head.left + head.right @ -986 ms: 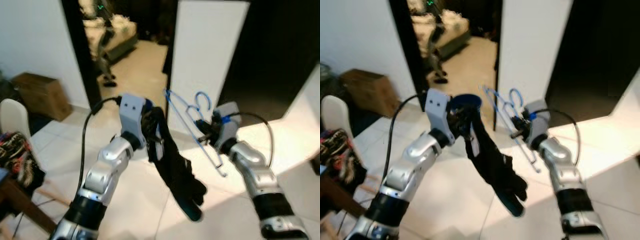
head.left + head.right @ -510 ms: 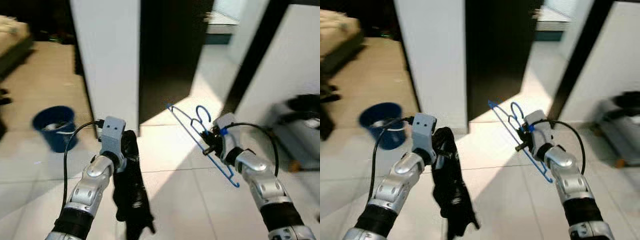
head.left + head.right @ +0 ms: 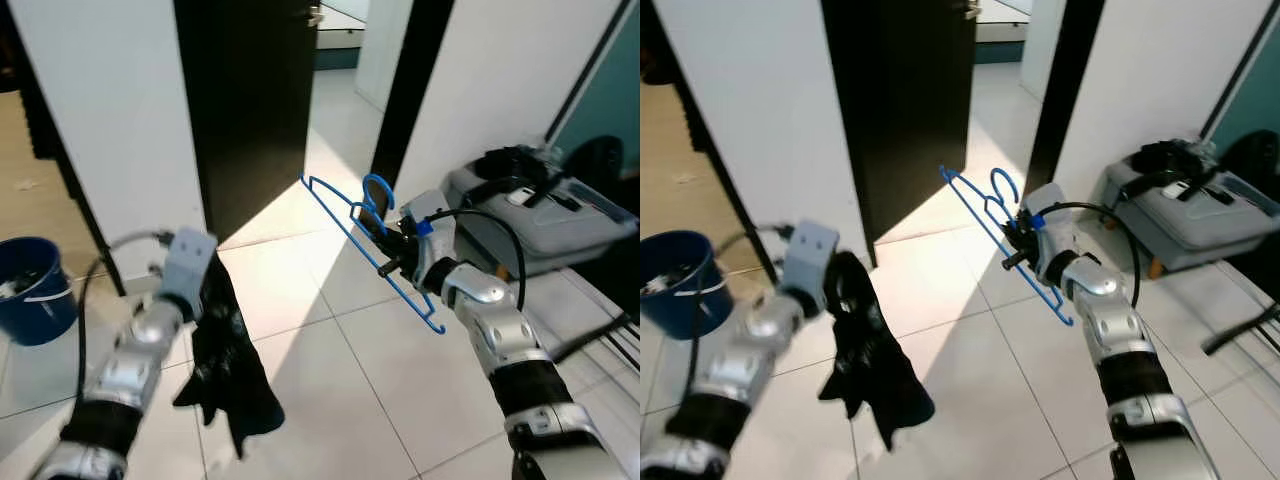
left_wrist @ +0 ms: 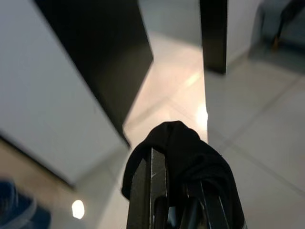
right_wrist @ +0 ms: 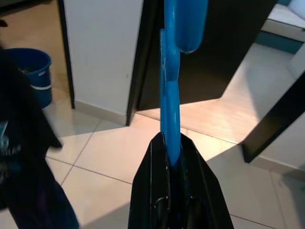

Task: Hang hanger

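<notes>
A thin blue hanger (image 3: 362, 240) is held up in front of me, hook uppermost, with my right gripper (image 3: 392, 252) shut on it near the hook. The right wrist view looks straight up the blue hanger (image 5: 171, 71), which is clamped between the two black fingers (image 5: 147, 191). A limp black garment (image 3: 225, 360) hangs from my left gripper (image 3: 205, 285), which is shut on its top. In the left wrist view the bunched black garment (image 4: 190, 157) wraps over the black fingers (image 4: 152, 191).
A dark open door (image 3: 250, 90) stands ahead between white walls. A blue bucket (image 3: 35, 285) sits on the tiled floor at the left. A grey case with dark items (image 3: 545, 205) lies at the right. Black rods (image 3: 600, 340) cross the floor at the right edge.
The view has swung to the right: the bucket slid to the left edge and the grey case came into view. Both grippers still hold their loads; the garment swings lower.
</notes>
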Motion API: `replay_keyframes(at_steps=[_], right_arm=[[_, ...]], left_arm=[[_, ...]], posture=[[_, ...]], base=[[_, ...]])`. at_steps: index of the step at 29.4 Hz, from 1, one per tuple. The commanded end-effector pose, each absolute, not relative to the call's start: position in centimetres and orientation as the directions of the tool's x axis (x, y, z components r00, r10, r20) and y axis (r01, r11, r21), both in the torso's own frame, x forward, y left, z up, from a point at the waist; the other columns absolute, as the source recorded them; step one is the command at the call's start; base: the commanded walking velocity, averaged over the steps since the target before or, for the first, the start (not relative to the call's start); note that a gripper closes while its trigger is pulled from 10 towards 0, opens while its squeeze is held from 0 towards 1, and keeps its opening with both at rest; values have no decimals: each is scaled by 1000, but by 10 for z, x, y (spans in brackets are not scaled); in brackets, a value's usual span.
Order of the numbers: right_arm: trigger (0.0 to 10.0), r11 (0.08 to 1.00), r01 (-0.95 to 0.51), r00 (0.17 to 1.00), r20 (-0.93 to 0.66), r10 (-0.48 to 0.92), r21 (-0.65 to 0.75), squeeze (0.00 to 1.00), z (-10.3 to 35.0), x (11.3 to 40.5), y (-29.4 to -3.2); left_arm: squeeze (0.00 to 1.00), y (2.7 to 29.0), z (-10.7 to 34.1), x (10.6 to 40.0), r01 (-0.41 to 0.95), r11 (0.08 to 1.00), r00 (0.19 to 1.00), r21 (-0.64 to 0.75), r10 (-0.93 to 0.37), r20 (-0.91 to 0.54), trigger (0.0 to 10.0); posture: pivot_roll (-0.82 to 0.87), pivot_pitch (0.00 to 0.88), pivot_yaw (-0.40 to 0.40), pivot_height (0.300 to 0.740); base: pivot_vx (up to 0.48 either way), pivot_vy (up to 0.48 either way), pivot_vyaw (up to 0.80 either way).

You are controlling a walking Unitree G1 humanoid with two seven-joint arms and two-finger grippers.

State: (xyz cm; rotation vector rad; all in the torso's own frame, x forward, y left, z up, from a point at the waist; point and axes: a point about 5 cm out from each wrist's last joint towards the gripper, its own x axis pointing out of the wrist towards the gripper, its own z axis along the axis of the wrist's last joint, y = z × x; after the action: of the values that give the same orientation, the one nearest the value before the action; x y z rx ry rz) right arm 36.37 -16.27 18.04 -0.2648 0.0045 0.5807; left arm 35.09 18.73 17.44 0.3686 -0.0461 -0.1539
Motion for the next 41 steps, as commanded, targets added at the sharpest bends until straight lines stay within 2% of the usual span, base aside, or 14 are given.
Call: replay_keyframes(at_steps=[1,4,5,8,10,11,14,18,20,24,26,33,36,41], right_arm=[[10000,748,-620,781,-92,618,-237,0,190,365,-159],[10000,696,-682,727,-102,679,-227,0,191,363,-154],[10000,669,-704,704,-116,701,-237,0,190,362,-150],[10000,635,-736,670,-125,731,-235,0,188,360,-143],[10000,635,-736,670,-125,731,-235,0,188,360,-143],[10000,592,-775,622,-104,776,-220,0,190,356,-135],[10000,573,-790,602,-97,792,-218,0,191,354,-132],[10000,471,-845,510,-119,852,-251,0,199,338,-145],[10000,468,-845,509,-118,853,-258,0,203,336,-150],[10000,528,-806,564,-78,822,-266,0,214,338,-159],[10000,542,-804,575,-84,814,-244,0,214,336,-160],[10000,495,-842,524,-104,845,-216,0,206,321,-152],[10000,457,-861,490,-125,863,-222,0,209,312,-156],[10000,422,-873,459,-123,880,-243,0,219,305,-159]], left_arm=[[0,185,216,352,91,886,983,455,-153,100,10000],[0,186,224,348,73,856,982,512,-151,112,10000],[0,190,223,347,63,819,985,570,-144,99,10000],[0,199,221,344,58,763,987,643,-139,77,10000],[0,199,221,344,58,763,987,643,-139,77,10000],[0,205,228,345,65,705,984,706,-162,72,10000],[0,206,232,346,70,677,982,733,-175,68,10000],[0,213,260,350,46,483,977,874,-204,61,10000],[0,216,265,351,34,464,978,885,-199,66,10000],[0,218,277,353,16,474,975,880,-204,92,10000],[0,215,283,354,18,525,967,851,-225,118,10000],[0,209,282,357,48,541,957,840,-266,116,10000],[0,222,276,359,40,534,975,845,-207,85,10000],[0,227,272,359,36,522,981,852,-181,69,10000]], posture=[[42,0,-131,731],[47,0,-129,731],[54,0,-125,731],[48,0,-108,731],[48,0,-108,731],[33,0,-80,731],[29,0,-72,731],[4,0,-23,731],[-2,0,-13,731],[-13,0,-1,731],[-22,0,7,731],[-41,0,35,731],[-45,0,44,731],[-43,0,46,731]], base=[[0,0,-800],[0,0,-800],[0,0,-656],[0,0,-606],[0,0,-581],[0,0,0],[0,0,0],[0,0,0],[0,0,0],[0,0,0],[0,0,-800],[0,0,-800],[0,0,-800],[0,0,-480]])
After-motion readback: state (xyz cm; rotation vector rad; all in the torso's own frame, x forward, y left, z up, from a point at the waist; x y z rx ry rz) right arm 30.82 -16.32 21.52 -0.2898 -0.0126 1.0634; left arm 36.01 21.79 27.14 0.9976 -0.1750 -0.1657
